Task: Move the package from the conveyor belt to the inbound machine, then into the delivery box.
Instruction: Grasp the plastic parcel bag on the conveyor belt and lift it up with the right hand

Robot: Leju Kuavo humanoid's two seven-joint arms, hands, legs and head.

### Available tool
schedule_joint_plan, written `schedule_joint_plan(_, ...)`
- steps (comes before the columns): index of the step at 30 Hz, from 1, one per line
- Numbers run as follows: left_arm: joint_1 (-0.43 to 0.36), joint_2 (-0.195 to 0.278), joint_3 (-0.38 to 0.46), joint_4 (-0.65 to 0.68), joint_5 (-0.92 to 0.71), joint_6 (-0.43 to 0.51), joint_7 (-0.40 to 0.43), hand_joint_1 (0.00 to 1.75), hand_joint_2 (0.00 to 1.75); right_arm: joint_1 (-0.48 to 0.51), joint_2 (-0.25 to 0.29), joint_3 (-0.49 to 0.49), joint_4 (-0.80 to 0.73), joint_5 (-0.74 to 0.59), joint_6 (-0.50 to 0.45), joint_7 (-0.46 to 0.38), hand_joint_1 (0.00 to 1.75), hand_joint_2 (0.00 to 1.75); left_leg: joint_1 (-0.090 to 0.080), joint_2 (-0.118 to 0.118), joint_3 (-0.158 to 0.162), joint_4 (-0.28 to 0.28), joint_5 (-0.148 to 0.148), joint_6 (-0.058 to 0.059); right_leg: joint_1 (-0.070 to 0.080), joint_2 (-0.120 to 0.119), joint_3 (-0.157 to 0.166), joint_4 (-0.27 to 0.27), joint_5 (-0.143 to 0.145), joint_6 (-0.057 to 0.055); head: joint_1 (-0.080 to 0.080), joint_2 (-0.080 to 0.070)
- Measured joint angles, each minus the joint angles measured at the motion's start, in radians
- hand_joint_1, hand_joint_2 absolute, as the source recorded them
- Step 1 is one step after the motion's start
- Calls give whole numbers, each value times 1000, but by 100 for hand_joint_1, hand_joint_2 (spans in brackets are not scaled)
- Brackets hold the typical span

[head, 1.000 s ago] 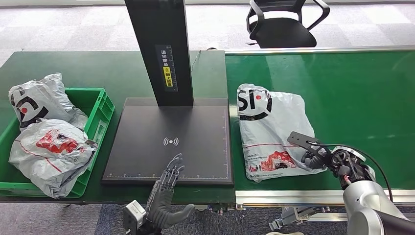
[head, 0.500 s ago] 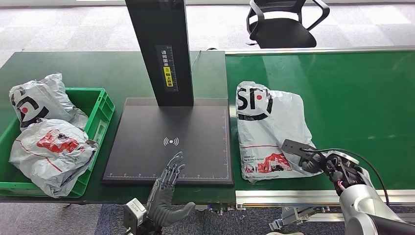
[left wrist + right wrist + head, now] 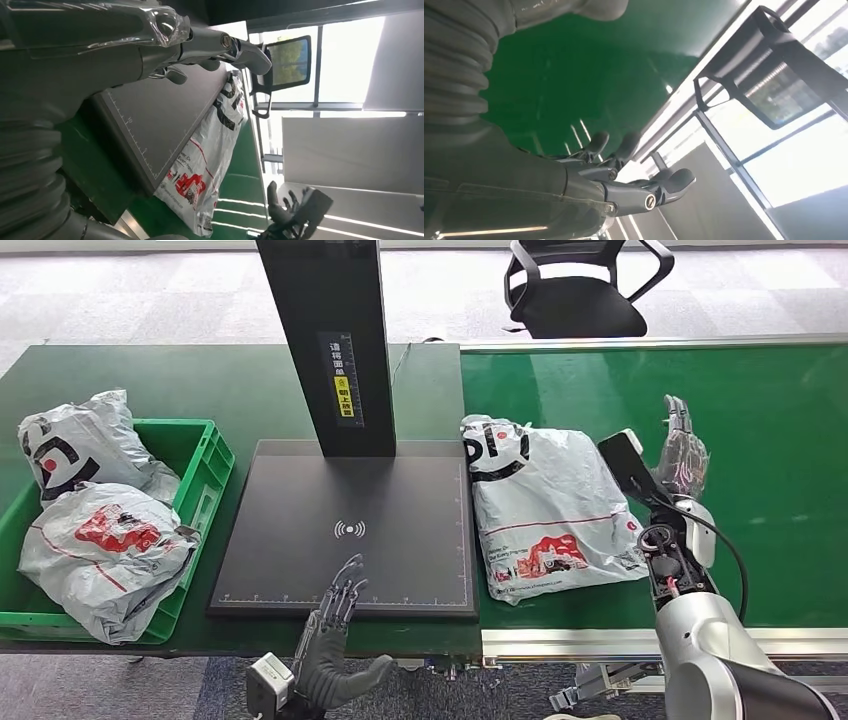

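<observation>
package (image 3: 550, 510) flat on conveyor belt (image 3: 760, 410), right hand (image 3: 682, 452) open beside it

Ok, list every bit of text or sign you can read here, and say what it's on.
Wireless-wave sign, white: on the scanner plate.
Ruler ticks along the plate's edges: numbers too small to read.
Yellow-and-white label on the black column: characters too small to read.
Large black logo letters on the package: crumpled, not readable; its red print also blurred.
Bags in the green box: red and black logos, unreadable.
</observation>
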Motion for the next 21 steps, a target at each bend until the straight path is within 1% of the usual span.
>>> schedule_joint_plan(3,7,0,0,0,4,12,-2,0,175,-4,10,-17,-10,-34,-29,-45,0,175,0,0,0,0,0,0,0,0,0,0,0,0,0,0)
schedule_joint_plan(6,10,1,0,0,6,18,-2,0,175,-6,16,-24,-13,-45,-33,-57,0,175,0,0,0,0,0,0,0,0,0,0,0,0,0,0)
schedule_joint_plan(8,10,1,-1,0,10,20,-2,0,175,-7,19,-27,-13,-46,-3,-41,0,175,0,0,0,0,0,0,0,0,0,0,0,0,0,0)
schedule_joint_plan(9,10,1,-1,0,12,20,-2,0,175,-8,20,-27,-13,-42,31,-20,0,175,0,0,0,0,0,0,0,0,0,0,0,0,0,0)
schedule_joint_plan(12,10,2,-1,1,18,21,-2,0,175,-12,21,-24,-8,-18,179,86,0,175,0,0,0,0,0,0,0,0,0,0,0,0,0,0)
schedule_joint_plan(14,10,3,-1,1,21,19,-2,0,175,-14,20,-15,-1,9,299,169,0,175,0,0,0,0,0,0,0,0,0,0,0,0,0,0)
schedule_joint_plan(15,9,3,-1,1,22,16,-2,0,175,-16,18,-6,4,27,382,216,0,175,0,0,0,0,0,0,0,0,0,0,0,0,0,0)
schedule_joint_plan(18,6,4,0,6,23,0,-2,0,175,-18,6,35,27,79,685,332,0,175,0,0,0,0,0,0,0,0,-1,0,0,0,0,0)
schedule_joint_plan(19,4,4,0,9,23,-5,-2,0,175,-16,2,49,35,88,770,351,0,175,0,-1,0,0,0,0,0,0,-1,0,0,0,0,0)
schedule_joint_plan(21,-1,4,0,17,23,-14,-2,0,175,-12,-10,71,47,98,887,368,0,175,0,-1,0,0,0,0,0,0,-1,0,0,0,0,0)
